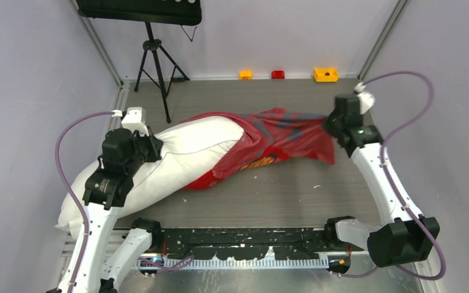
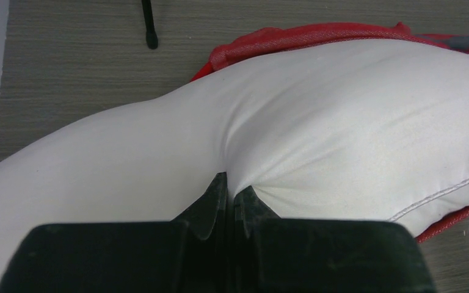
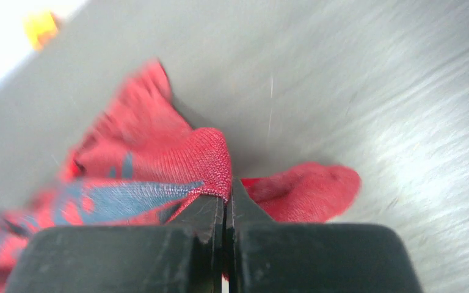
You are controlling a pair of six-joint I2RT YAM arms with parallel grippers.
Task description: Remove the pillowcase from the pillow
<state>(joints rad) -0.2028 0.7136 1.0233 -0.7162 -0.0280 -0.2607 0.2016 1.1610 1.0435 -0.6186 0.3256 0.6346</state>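
Note:
The white pillow (image 1: 183, 149) lies slantwise across the left half of the table, most of it bare, its near end hanging past the left front edge. The red pillowcase (image 1: 281, 137) covers only the pillow's far right end and stretches taut to the right. My left gripper (image 1: 152, 148) is shut on a pinch of the pillow (image 2: 342, 122); its fingers (image 2: 210, 204) bite a fold of white cloth. My right gripper (image 1: 328, 125) is shut on the closed end of the pillowcase (image 3: 159, 177), holding it up off the table. The red hem (image 2: 293, 36) shows behind the pillow.
A black tripod (image 1: 156, 67) stands at the back left near the pillow. Two yellow blocks (image 1: 325, 74) and a red one (image 1: 278, 74) sit along the back edge. Grey walls close in both sides.

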